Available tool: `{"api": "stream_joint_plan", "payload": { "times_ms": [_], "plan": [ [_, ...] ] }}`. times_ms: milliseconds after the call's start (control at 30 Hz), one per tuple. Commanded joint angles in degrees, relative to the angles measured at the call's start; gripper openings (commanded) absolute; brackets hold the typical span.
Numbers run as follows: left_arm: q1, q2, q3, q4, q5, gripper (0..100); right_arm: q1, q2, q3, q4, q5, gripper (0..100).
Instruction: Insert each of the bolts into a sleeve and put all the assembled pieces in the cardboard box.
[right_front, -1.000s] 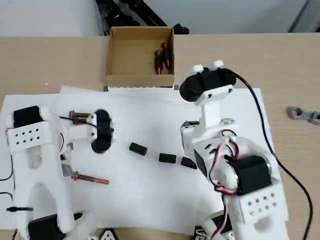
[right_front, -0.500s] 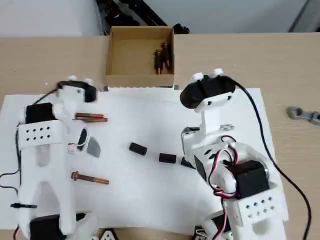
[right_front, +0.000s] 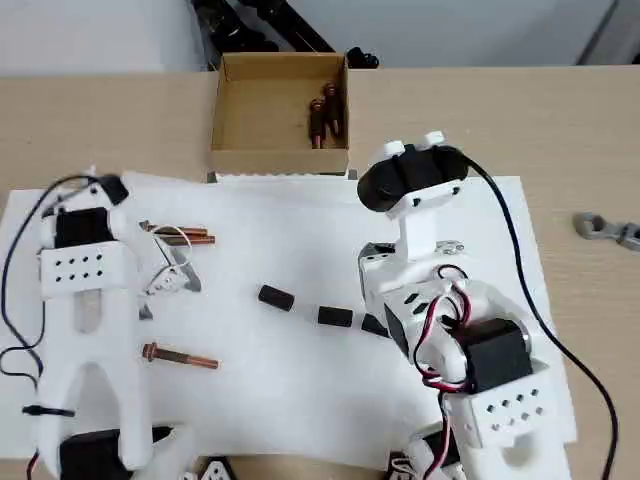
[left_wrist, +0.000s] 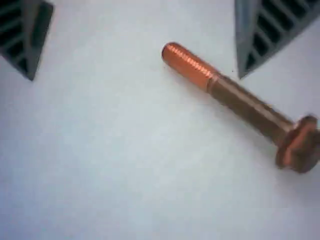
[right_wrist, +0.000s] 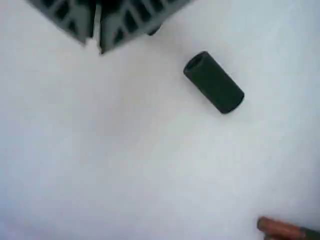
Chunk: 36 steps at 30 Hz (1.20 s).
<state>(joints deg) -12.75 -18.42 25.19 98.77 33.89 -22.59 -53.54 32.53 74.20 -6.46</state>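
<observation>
Three copper bolts lie on the white sheet (right_front: 270, 400), two upper (right_front: 182, 234) and one lower (right_front: 180, 356). My left gripper (right_front: 168, 278) hangs beside the upper bolts. In the left wrist view it (left_wrist: 145, 30) is open above a bolt (left_wrist: 235, 100) lying flat. Black sleeves (right_front: 276, 297) (right_front: 335, 317) sit mid-sheet, with a third (right_front: 373, 324) partly under the right arm (right_front: 430, 300). My right gripper (right_wrist: 95, 25) is shut on nothing, a sleeve (right_wrist: 214, 82) lying apart from it. The cardboard box (right_front: 250, 120) holds assembled pieces (right_front: 325, 115).
A metal wrench (right_front: 605, 228) lies on the bare wooden table at the far right. The right arm's black motor (right_front: 410, 178) stands just in front of the box's right corner. Cables trail off both arms.
The left arm has swung back to the left and its gripper now points down beside the upper bolts, which lie on the sheet. The right arm has barely shifted.
</observation>
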Motion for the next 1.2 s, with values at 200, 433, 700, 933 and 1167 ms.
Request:
{"api": "stream_joint_plan", "payload": {
  "times_ms": [200, 433, 700, 933, 1167],
  "plan": [
    [-0.8, -1.4, 4.7, 0.8, 5.9, 24, 0.0, -1.1, 2.5, -1.4, 0.2, 0.4],
    [-0.7, -1.4, 8.7, 0.8, 5.7, 25, 0.1, -1.2, 2.5, -3.8, 0.3, 0.4],
    [-0.8, -1.3, 10.9, 0.4, 5.9, 25, 0.1, -1.2, 2.5, -3.9, 0.3, 0.4],
    [-0.8, -1.3, 15.6, -5.2, 5.9, 25, 0.1, -1.2, 2.5, -3.8, 0.3, 0.4],
    [-1.1, -1.3, 19.0, -10.6, 5.6, 25, 0.1, -1.2, 2.5, -3.8, 0.3, 0.4]
  ]
}}
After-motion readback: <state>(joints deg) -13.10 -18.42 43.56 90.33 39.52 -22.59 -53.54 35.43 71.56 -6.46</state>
